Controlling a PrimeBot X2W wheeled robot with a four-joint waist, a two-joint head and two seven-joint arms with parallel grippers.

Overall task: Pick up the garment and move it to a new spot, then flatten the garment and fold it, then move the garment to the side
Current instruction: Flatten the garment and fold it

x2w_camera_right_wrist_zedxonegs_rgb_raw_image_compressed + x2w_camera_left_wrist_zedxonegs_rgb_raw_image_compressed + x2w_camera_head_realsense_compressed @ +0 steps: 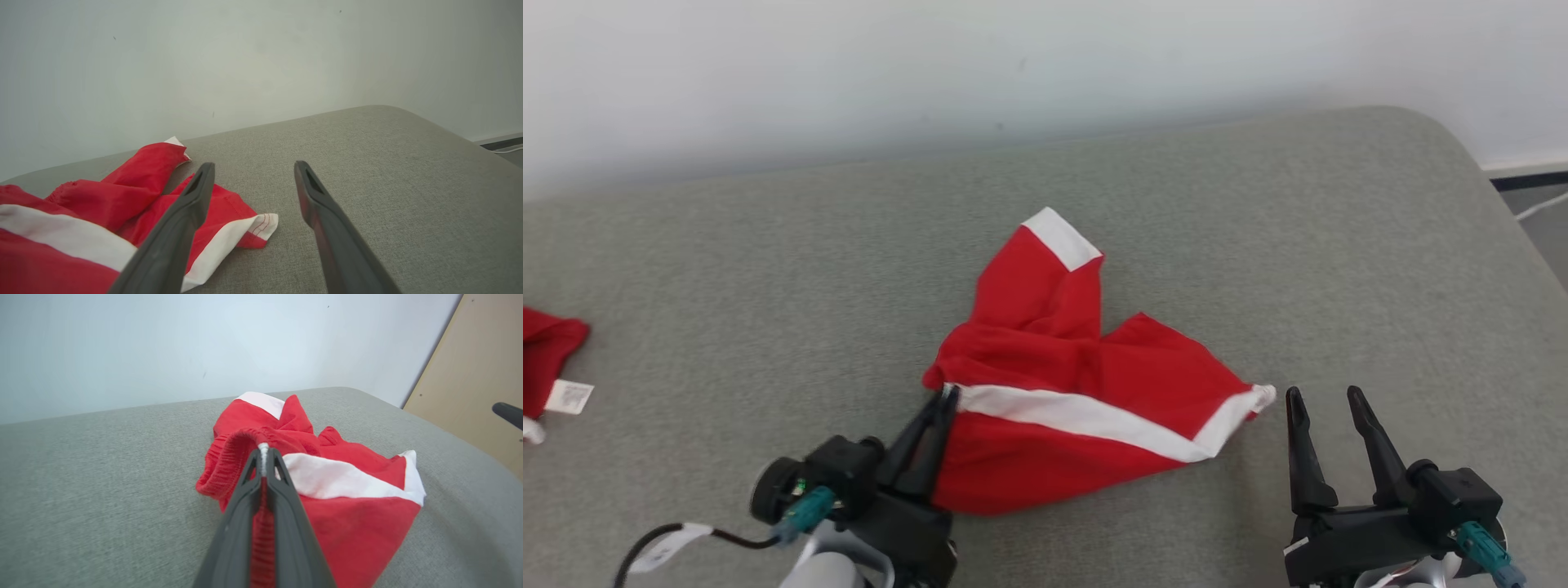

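Red garment (1078,384), apparently a pair of shorts, lying crumpled near the middle of a grey padded surface (1258,245), with one leg pointing away from the robot and ending in a white cuff (1062,237). The left pincer (947,396) is closed on the garment's near-left corner. In the left wrist view the left pincer (263,451) has its two dark fingers pressed together over the gathered, ribbed waistband (229,457), at the spot where a white band (335,477) meets the red cloth. The right pincer (1325,400) stands with its fingers wide apart and holds nothing, just beside the garment's right-hand corner (1258,398) but not touching it; the right wrist view shows that same white-edged corner folded over, seen in the gap between the right pincer's fingers. The cloth looks thin, smooth and limp (the folds collapse on themselves and nothing holds a shape), so it should weigh little, drape from any held point and probably slide easily over the coarse woven cover. The thicker elastic waistband and the stitched white hems are the firmest parts and seem the best places to grip; the free right corner is a likely second hold for spreading the piece flat. A pinch on a single layer could slip. A second red item (547,359) with a white label (568,398) lies well apart at the surface's left edge.
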